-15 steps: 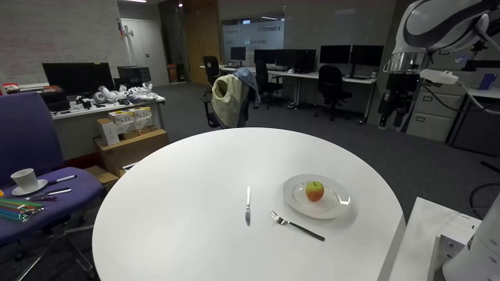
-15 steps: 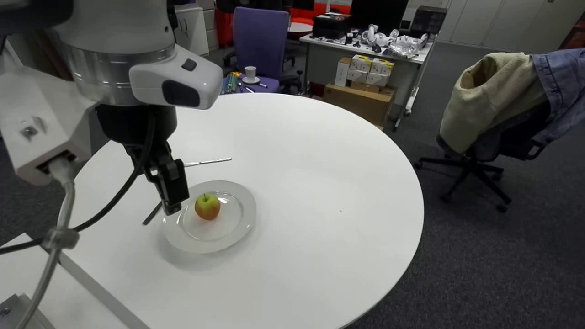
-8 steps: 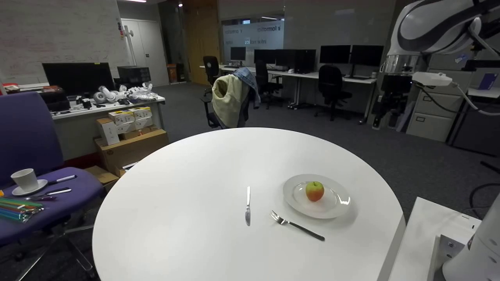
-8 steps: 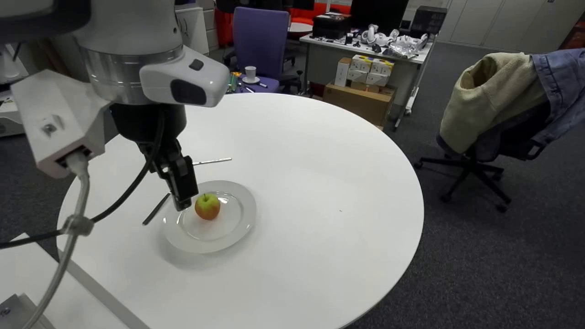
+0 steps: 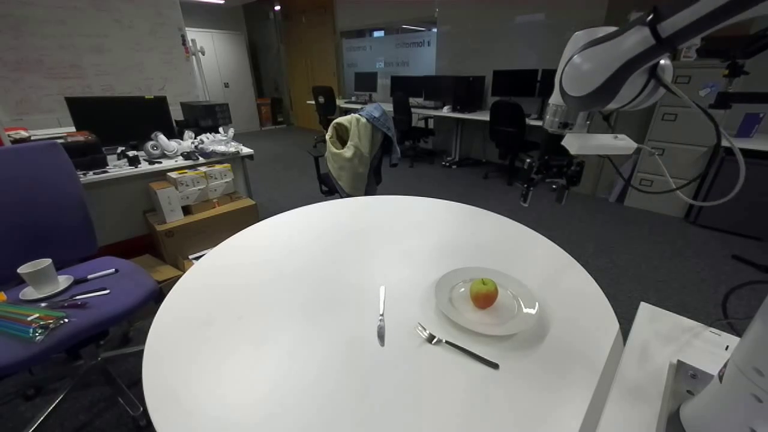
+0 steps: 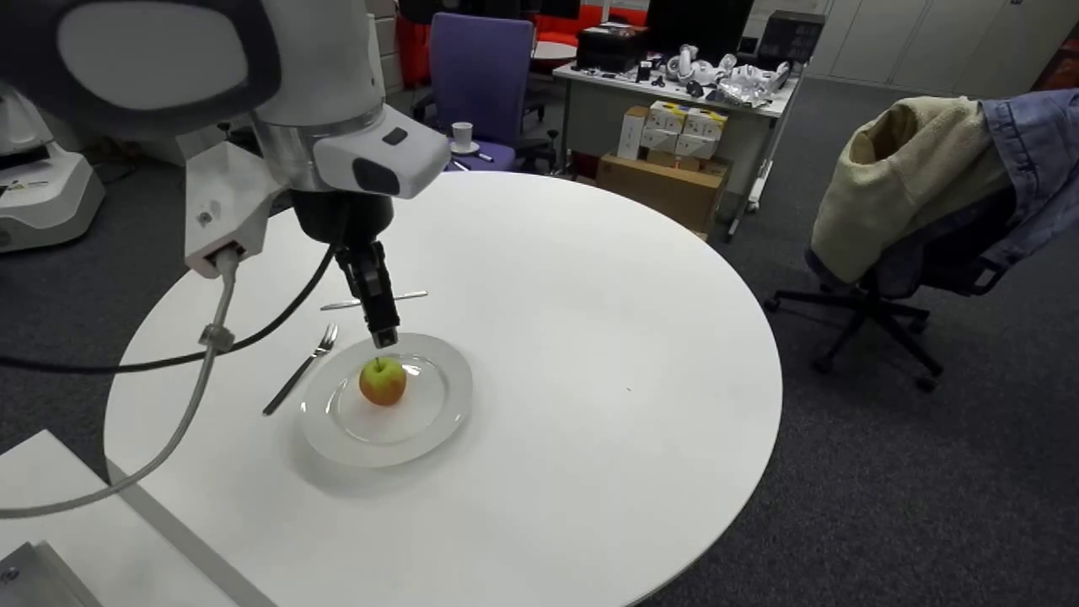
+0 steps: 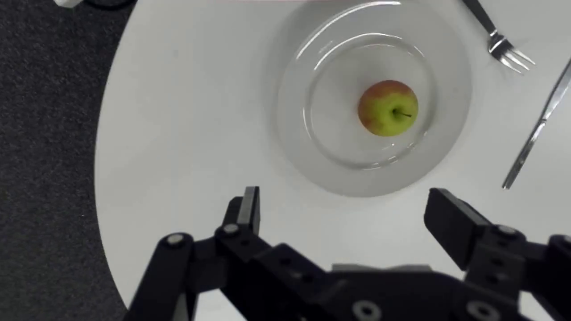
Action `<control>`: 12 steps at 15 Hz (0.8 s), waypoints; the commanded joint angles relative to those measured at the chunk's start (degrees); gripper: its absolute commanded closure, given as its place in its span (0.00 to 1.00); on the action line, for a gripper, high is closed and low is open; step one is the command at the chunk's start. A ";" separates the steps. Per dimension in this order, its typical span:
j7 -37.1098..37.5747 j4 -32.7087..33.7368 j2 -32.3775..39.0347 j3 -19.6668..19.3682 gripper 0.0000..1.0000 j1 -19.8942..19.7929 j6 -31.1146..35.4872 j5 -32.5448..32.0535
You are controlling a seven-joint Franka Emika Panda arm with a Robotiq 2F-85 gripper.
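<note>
My gripper [image 7: 345, 196] is open with nothing between its fingers, hanging above the white round table. In an exterior view the gripper [image 5: 543, 197] appears past the table's far right edge, well above the plate's height. A red and green apple [image 7: 387, 108] sits on a white plate [image 7: 294, 89], ahead of the fingertips in the wrist view. The gripper is apart from both. Beside the plate lies a fork [image 5: 459, 348] with a dark handle. A silver knife [image 5: 381, 315] rests beyond the fork. In an exterior view the arm's hand hangs behind the plate [image 6: 455, 396].
The round table [image 5: 270, 312] fills the middle. A purple chair [image 5: 114, 294] bearing a cup [image 5: 39, 276], saucer and pens stands beside it. A chair draped with jackets [image 6: 910, 177] is on another side. A cable [image 6: 211, 354] loops from the wrist.
The arm has swung leftward in an exterior view and rightward in another, and the hand has turned. The fork shows more fully now. Apple, plate and cutlery stay put; the gripper stays open.
</note>
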 commanded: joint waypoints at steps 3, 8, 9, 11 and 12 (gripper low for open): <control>0.91 1.80 3.84 1.69 0.00 1.38 0.87 3.94; 0.99 2.46 4.49 1.67 0.00 1.51 0.87 4.10; 0.99 2.47 4.49 1.67 0.00 1.51 0.87 4.10; 1.31 2.75 5.30 1.50 0.00 1.57 1.68 4.91; 1.46 2.90 5.77 1.59 0.00 1.69 2.20 5.09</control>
